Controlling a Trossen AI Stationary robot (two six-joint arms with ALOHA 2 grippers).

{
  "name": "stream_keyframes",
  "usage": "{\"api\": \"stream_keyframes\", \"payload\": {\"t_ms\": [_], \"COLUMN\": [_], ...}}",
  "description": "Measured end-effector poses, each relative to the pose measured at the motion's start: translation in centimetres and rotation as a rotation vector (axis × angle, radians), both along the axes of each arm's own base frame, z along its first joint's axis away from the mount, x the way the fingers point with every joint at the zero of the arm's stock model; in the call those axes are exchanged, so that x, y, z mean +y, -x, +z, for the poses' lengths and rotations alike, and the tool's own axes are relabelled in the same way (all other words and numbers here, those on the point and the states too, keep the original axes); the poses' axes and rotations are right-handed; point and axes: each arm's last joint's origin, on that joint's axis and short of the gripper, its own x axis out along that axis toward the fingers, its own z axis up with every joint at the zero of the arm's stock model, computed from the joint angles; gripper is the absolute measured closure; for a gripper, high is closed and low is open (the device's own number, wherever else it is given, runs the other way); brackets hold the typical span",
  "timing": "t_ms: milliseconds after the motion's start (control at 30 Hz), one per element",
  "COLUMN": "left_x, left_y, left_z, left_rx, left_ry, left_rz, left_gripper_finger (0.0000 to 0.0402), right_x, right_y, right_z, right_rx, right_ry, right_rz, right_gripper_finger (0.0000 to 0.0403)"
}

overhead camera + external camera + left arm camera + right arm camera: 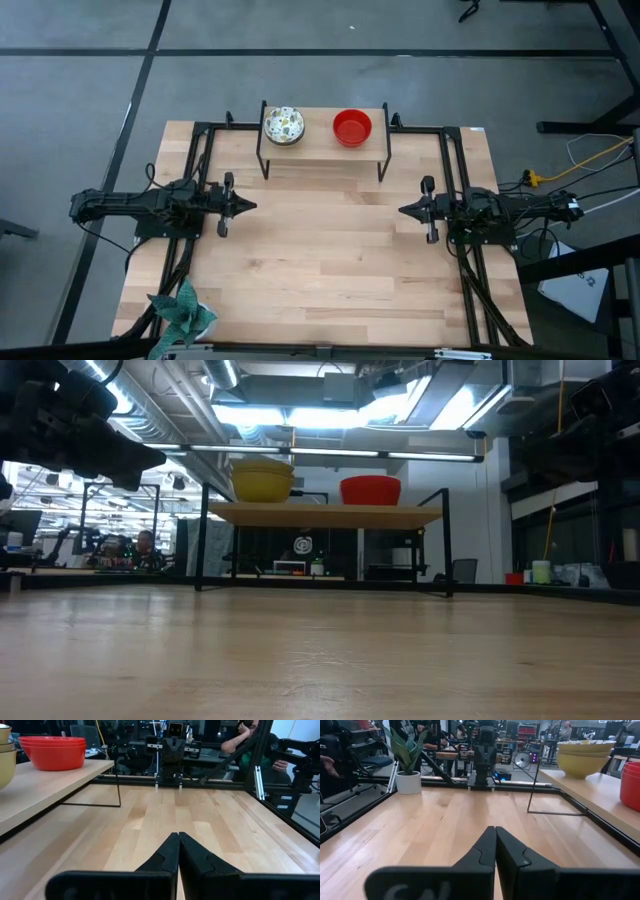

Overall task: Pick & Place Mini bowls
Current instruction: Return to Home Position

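At the near left corner of the table (320,270) stands a teal leafy plant (182,312), well apart from everything else. The right wrist view shows it in a white pot (408,782), which the high view shows only in part.

Midway across the table, the left gripper (250,207) and the right gripper (403,210) hang near the left and right edges. Their tips point at each other across bare wood. The wrist views show each pair of fingers pressed together tip to tip, holding nothing.

Nothing stands between the grippers and the shelf (322,150) at the far edge. On it, the white patterned bowls (284,125) sit to the left and the red bowls (352,127) to the right, near each other but apart. Being round, they have no long axis. Both are nested stacks, upright with mouths up.

From above, only the speckled inside of the patterned stack shows. The low view shows its yellowish outside instead.

Beyond the table, in the left wrist view, a person (250,740) sits.
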Motion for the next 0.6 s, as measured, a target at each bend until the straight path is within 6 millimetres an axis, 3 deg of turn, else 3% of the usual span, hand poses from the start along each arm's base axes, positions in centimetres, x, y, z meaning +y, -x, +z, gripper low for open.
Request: {"api": "stream_keyframes", "payload": {"t_ms": [600], "left_x": [0.00], "left_y": [0.00], "left_z": [-0.01], "left_rx": [0.001], "left_ry": [-0.009], "left_rz": [-0.001], "left_gripper_finger": [0.0398], "right_x": [0.00], "right_y": [0.00], "right_z": [-0.01], "right_rx": [0.001], "right_ry": [0.003], "right_rz": [0.000], "right_gripper_finger": [0.0397]}}
